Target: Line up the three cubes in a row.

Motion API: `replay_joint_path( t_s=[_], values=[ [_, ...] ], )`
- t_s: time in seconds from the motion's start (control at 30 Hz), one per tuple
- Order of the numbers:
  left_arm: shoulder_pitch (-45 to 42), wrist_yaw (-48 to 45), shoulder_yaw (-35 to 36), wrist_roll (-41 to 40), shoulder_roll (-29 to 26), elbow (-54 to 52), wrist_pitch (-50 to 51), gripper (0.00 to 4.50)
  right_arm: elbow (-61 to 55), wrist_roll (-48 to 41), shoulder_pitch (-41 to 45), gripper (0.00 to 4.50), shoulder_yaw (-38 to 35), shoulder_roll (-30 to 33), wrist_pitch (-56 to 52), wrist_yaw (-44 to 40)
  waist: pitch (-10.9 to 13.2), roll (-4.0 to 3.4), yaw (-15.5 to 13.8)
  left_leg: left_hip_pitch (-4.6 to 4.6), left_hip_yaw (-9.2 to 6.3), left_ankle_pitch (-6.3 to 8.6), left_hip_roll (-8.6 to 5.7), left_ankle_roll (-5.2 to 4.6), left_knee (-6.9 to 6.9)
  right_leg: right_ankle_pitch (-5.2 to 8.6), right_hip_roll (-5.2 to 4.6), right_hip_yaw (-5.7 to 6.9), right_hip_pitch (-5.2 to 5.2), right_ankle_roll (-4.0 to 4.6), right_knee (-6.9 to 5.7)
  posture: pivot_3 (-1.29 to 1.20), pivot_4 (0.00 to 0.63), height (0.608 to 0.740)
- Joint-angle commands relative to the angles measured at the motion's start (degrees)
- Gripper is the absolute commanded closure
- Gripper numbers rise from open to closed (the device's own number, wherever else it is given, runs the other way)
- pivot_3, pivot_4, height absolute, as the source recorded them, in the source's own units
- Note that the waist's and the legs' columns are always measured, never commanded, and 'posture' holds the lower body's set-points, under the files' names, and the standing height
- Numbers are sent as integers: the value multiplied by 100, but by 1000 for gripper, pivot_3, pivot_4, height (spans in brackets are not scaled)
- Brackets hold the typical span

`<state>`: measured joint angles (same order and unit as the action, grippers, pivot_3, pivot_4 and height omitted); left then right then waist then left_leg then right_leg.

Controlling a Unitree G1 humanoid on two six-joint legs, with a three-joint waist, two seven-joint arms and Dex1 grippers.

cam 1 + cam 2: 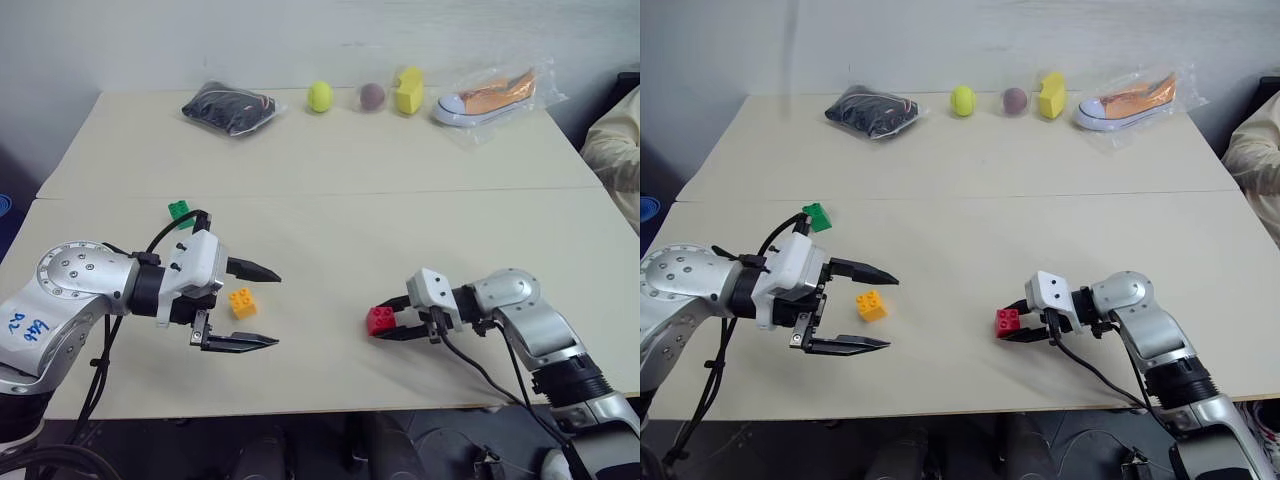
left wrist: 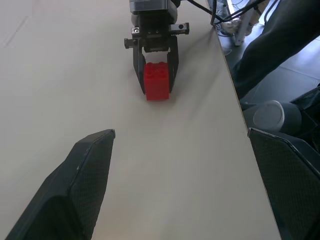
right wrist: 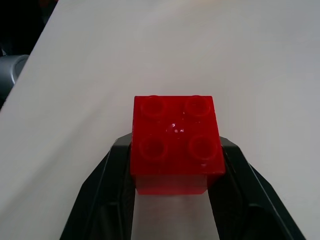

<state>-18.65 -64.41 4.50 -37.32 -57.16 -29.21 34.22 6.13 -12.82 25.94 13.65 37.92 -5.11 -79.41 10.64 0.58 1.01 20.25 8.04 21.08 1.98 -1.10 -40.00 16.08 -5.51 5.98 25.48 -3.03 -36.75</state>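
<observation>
The red cube (image 1: 380, 320) sits low over the table's front right, pinched between the two black fingers of my right gripper (image 1: 388, 326), which points left; the same grip appears in the right wrist view (image 3: 175, 145) and the left wrist view (image 2: 157, 80). An orange-yellow cube (image 1: 242, 301) rests on the table near my left gripper (image 1: 268, 306), which is open, points right and does not touch it. Behind the left gripper's wrist lies the green cube (image 1: 178, 209).
Along the table's far edge lie a black bag (image 1: 230, 106), a yellow-green ball (image 1: 320, 96), a brown ball (image 1: 372, 95), a pale-yellow foam block (image 1: 408, 92) and a bagged sneaker (image 1: 492, 97). A person's sleeve (image 1: 618, 150) shows at the right edge.
</observation>
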Motion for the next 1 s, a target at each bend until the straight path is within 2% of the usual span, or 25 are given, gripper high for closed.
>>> replay_joint_path(
  t_s=[0.03, 0.2, 0.33, 0.43, 0.53, 0.63, 0.73, 0.87, 1.0],
  values=[
    [48, 88, 244, -5, -61, -198, -47, 0, 49, 40, 113, 2985, 13, -72, 173, -1, 0, 0, -1, 0, 0, 0, 0, 0, 0, 0, 0, 0, 0, 0, 0, 0, 150, 740],
    [191, 199, 375, -68, -70, -263, 43, 0, -15, -9, 125, 1297, -19, -84, 117, -5, 0, 0, -5, 0, -1, 0, 0, 0, 0, 0, -2, 0, 0, 0, 0, 0, 150, 740],
    [548, 485, 961, -234, -51, -222, 327, 0, -340, -181, 144, 20, -214, 35, -31, 30, 0, 0, -4, 0, -2, 0, 2, -1, 0, 0, -1, 0, 0, 0, 0, 0, 150, 740],
    [1355, 827, 1979, -176, 104, -61, 571, 0, -863, -766, 198, 20, -638, 213, -677, 41, 1, -1, 57, 0, -4, 1, 5, 0, 3, 1, -1, 1, 1, 2, 1, 0, 150, 740],
    [2678, 1535, 3699, 165, 790, 296, 849, 0, -1464, -1837, 387, 20, -1340, 498, -1886, 189, 6, -10, 98, -2, -1, 2, 14, 1, 10, 2, 2, 0, 2, 3, -4, 0, 150, 740],
    [3503, 1903, 4568, 344, 1288, 411, 811, 0, -1761, -2379, 464, 20, -1688, 704, -2510, 283, 3, -1, 61, -2, -9, 8, 24, 6, 9, 5, 6, 10, 1, 9, 13, 0, 150, 740],
    [4128, 1942, 4906, 348, 1671, 258, 637, 0, -1853, -2526, 482, 20, -1813, 792, -2743, 385, -13, 25, 10, -3, -21, 17, 23, 3, 7, 6, -2, 16, -7, 11, 21, 0, 150, 740],
    [4463, 1866, 4946, 240, 1857, 68, 445, 0, -1869, -2556, 436, 20, -1836, 846, -2792, 363, -14, 26, -114, 1, -31, 34, 9, -3, 3, 5, -27, 21, -10, 11, 24, 0, 150, 740],
    [3663, 2285, 4740, 120, 1512, 462, 635, 0, -1783, -2502, 626, 20, -1703, 773, -2777, 364, -14, 25, -114, 3, -36, 34, 7, 0, 6, 6, -30, 24, -8, 12, 23, 0, 150, 740]
  ],
)
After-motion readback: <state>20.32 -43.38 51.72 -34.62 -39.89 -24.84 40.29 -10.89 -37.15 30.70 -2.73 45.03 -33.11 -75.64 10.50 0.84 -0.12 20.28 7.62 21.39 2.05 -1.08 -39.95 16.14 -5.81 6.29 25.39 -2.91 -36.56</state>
